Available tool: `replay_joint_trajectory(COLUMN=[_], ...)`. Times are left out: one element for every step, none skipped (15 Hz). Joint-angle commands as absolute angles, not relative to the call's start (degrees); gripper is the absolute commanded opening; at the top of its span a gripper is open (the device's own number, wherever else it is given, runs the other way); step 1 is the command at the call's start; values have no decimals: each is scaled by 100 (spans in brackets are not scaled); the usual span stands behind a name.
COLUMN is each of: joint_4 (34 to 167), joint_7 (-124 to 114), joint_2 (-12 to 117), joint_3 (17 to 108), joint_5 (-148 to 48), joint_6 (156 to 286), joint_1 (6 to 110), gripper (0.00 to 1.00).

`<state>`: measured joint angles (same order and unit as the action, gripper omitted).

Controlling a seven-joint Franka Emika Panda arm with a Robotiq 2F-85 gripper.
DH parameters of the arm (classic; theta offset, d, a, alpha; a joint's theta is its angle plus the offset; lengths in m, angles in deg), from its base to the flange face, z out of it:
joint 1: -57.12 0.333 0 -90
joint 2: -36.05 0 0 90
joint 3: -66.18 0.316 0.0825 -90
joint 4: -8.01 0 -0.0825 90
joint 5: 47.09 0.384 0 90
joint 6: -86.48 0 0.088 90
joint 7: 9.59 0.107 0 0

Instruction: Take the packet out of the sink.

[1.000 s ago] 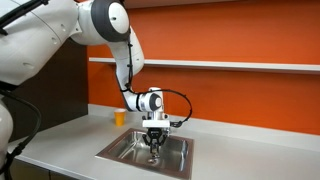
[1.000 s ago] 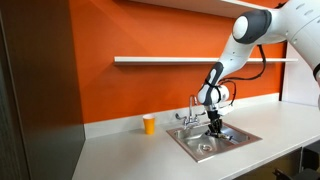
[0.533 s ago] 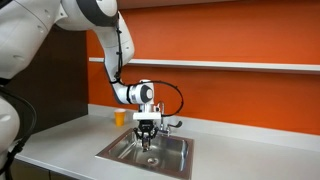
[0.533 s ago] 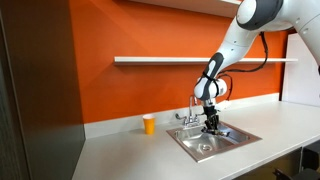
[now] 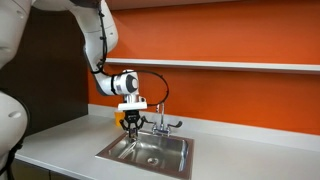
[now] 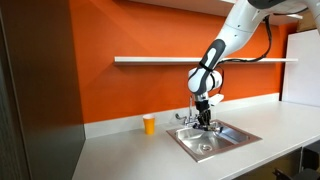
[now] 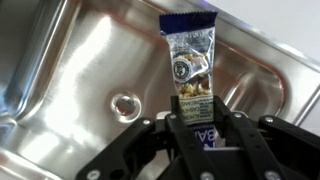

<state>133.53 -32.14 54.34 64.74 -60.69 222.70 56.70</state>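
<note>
Here the jaws are clamped on the lower end of the packet (image 7: 190, 60), lifted clear above the sink (image 7: 70, 60).

Bright, even light in both exterior views, fine detail soft; wrist view shows glare streaking the rectangular stainless-steel sink (image 7: 80, 60) and the shiny foil packet (image 7: 190, 60); the black gripper (image 7: 197, 115) is blurred.

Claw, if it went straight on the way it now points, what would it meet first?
The claw points down into the sink. The packet it grips lies across the fingers, so the claw would probably touch the steel basin first; depth is unclear.
</note>
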Motion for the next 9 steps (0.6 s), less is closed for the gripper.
replay_joint_trajectory(joint_4=[13595,13581,13557,13524,13493,13462,13424,13380,13340], joint_7=[-3019,-3037,-3045,-3058,-3072,-3081,-3089,-3095,-3108], joint_2=[5019,5002,4998,5010,5020,5031,5065,5092,5122], joint_3=[6691,6762,6824,6896,6955,7017,7081,7142,7203], joint_5=[-6282,-6274,-6283,-6287,-6289,-6293,-6299,-6300,-6296], joint_6=[22140,22140,22126,22129,22116,22110,22117,22095,22089], joint_1=[5885,5950,6023,6094,6158,6224,6291,6359,6419], gripper=[11,11,11,11,11,11,11,11,11])
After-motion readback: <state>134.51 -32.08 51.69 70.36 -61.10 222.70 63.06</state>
